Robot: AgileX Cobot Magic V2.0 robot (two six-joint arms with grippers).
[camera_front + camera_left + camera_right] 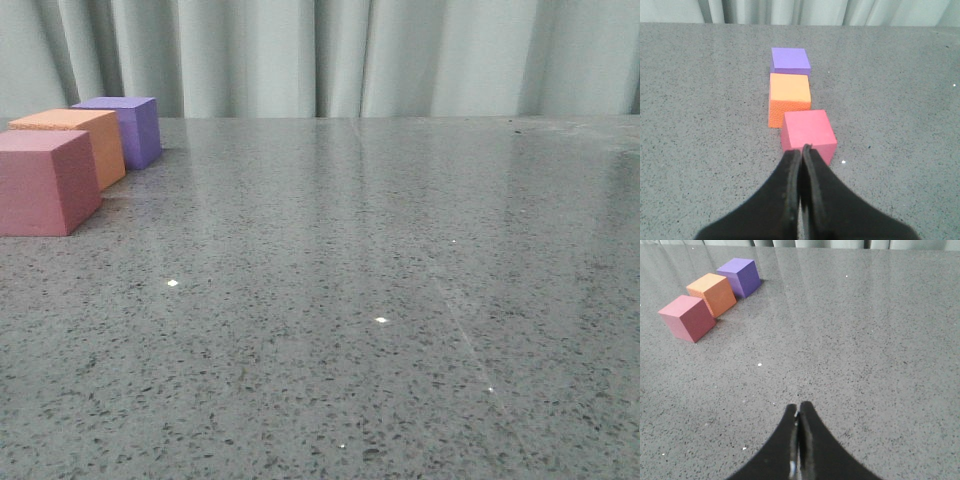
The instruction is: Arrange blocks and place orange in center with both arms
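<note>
Three cubes stand in a row on the grey speckled table [380, 300] at the far left: the pink-red cube [42, 182] nearest, the orange cube [82, 140] in the middle, the purple cube [132, 128] farthest. All three show in the left wrist view, pink-red [808, 134], orange [788, 99], purple [789, 60], and in the right wrist view, pink-red [687, 318], orange [712, 294], purple [740, 276]. My left gripper [802, 148] is shut and empty, just short of the pink-red cube. My right gripper [799, 406] is shut and empty, well away from the cubes. Neither gripper shows in the front view.
A pale grey-green curtain [340, 55] hangs behind the table's far edge. The tabletop [865, 340] stretches to the right of the cubes.
</note>
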